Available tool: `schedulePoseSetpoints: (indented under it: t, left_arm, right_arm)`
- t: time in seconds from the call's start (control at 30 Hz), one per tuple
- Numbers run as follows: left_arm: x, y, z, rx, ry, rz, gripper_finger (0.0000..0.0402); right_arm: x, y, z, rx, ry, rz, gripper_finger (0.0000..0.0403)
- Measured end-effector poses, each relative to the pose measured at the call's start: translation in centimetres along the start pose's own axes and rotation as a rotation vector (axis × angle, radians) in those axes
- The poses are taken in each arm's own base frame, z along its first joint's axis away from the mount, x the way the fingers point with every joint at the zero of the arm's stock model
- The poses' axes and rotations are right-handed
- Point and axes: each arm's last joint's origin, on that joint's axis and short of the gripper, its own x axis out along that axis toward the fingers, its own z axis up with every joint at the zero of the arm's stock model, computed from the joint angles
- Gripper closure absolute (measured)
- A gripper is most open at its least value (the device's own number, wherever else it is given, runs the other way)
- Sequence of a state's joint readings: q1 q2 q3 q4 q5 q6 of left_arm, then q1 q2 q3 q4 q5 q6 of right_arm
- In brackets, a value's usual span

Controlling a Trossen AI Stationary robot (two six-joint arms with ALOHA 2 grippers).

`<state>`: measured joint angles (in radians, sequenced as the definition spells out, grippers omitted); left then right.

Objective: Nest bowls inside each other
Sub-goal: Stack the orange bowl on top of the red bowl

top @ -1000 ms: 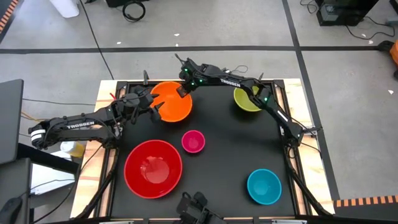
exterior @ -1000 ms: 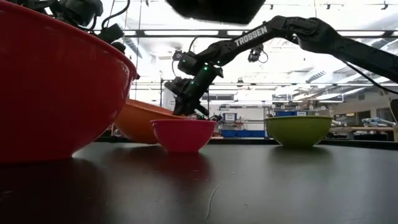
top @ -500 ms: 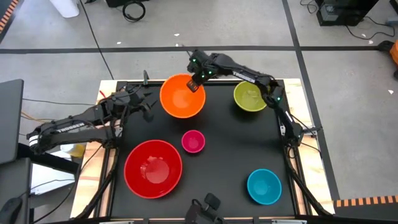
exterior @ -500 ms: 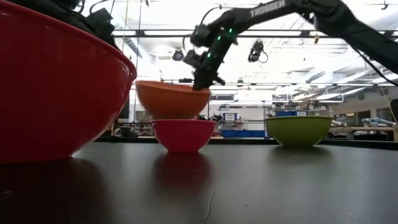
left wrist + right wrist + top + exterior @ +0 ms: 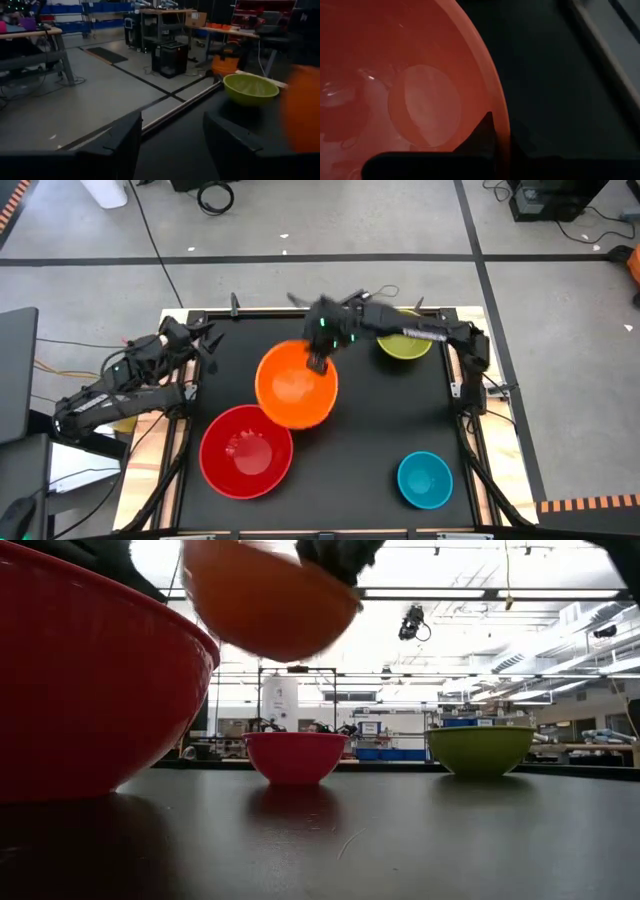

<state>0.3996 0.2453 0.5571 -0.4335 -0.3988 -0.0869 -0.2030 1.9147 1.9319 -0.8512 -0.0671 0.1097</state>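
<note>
My right gripper (image 5: 320, 363) is shut on the orange bowl (image 5: 294, 388), which hangs in the air over the middle of the table. In the low view the orange bowl (image 5: 265, 600) is high above the pink bowl (image 5: 295, 756), which stands on its base; the high view hides the pink one. The red bowl (image 5: 246, 450) stands near left, the blue bowl (image 5: 424, 478) near right, and the yellow-green bowl (image 5: 405, 345) far right, partly under the right arm. My left gripper (image 5: 205, 340) is open at the table's far left corner, holding nothing. My right gripper pinches the orange bowl's rim (image 5: 503, 122) on its far side, one finger (image 5: 479, 135) inside the bowl and one outside. The fingers come slanting down from the far right. The bowl is lifted clear of the table, mouth up and slightly tilted.
The table has a black top (image 5: 370, 420) with a wooden frame around it. Bare black surface lies between the orange bowl, the blue bowl and the yellow-green bowl. Cables and floor tape lie beyond the far edge.
My right gripper has lifted the orange bowl off the far part of the table and carried it up and toward the near edge, over the pink bowl. My left gripper has drawn back from the orange bowl toward the table's left edge and risen, staying open.
</note>
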Motion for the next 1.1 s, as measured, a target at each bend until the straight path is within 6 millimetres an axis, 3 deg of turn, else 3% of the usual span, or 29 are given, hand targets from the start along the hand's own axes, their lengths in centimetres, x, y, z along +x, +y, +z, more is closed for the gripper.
schedulePoseSetpoints:
  t: [0.13,0.23,0.4,0.5,0.67,0.8,0.9,1.1]
  left_arm:
    - [-0.4,0.2,-0.1,-0.034,-0.003,-0.001,0.0186]
    - [-0.3,0.1,-0.1,-0.043,0.0,-0.001,0.0186]
    - [0.1,0.0,0.1,-0.038,-0.009,-0.002,0.0186]
    - [0.4,-0.2,0.1,-0.012,0.005,-0.001,0.0186]
    - [0.9,-0.4,-0.1,0.041,0.031,0.001,0.0186]
    - [1.3,-0.5,-0.2,0.05,0.053,0.002,0.0186]
    - [1.6,-0.7,-0.2,0.052,0.068,0.003,0.0186]
    - [1.9,-0.8,-0.4,0.056,0.087,0.004,0.0186]
  right_arm:
    - [0.3,4.0,-1.0,-0.06,-0.124,0.091,0.0382]
    - [2.0,5.7,-1.5,-0.066,-0.218,0.139,0.0382]
    - [7.2,7.4,-2.1,-0.095,-0.371,0.196,0.038]
    - [10.1,8.2,-2.8,-0.151,-0.376,0.221,0.0371]
    - [11.6,8.9,-3.1,-0.183,-0.374,0.223,0.0333]
    - [11.7,8.7,-2.9,-0.185,-0.386,0.227,0.0292]
    - [10.6,8.8,-2.4,-0.206,-0.413,0.228,0.0262]
    - [5.4,8.0,-1.5,-0.199,-0.403,0.005,0.0228]
